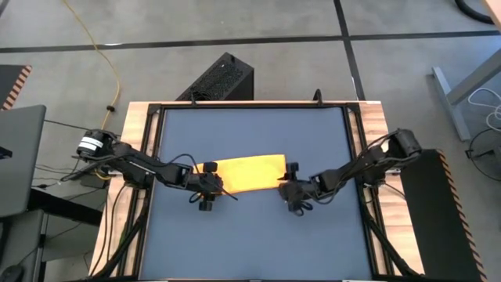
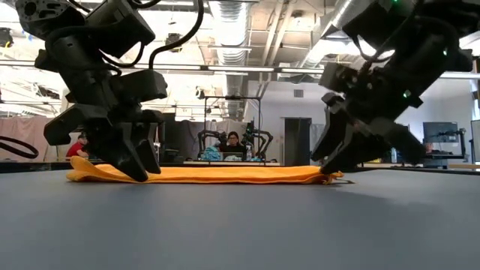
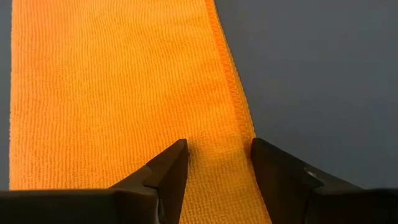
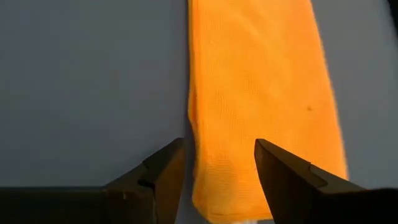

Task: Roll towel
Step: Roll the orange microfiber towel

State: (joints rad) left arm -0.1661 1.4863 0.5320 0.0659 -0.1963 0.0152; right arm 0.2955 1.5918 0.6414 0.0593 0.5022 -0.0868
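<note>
Towel [image 1: 244, 173] flat on the dark worktop [image 1: 250, 243], a claw at each of its short ends.

Folded into a long yellow-orange strip, it lies across the middle of the worktop, running from the left edge's side toward the right edge's side, somewhat nearer the back edge; left claw [image 1: 206, 186] sits low at the strip's left end, fingers [image 3: 163, 177] parted with a narrow gap and straddling the hemmed long edge, holding nothing; right claw [image 1: 293, 190] sits low at the strip's right end, fingers [image 4: 283, 177] likewise parted over the corner of the cloth, not closed on it.
</note>
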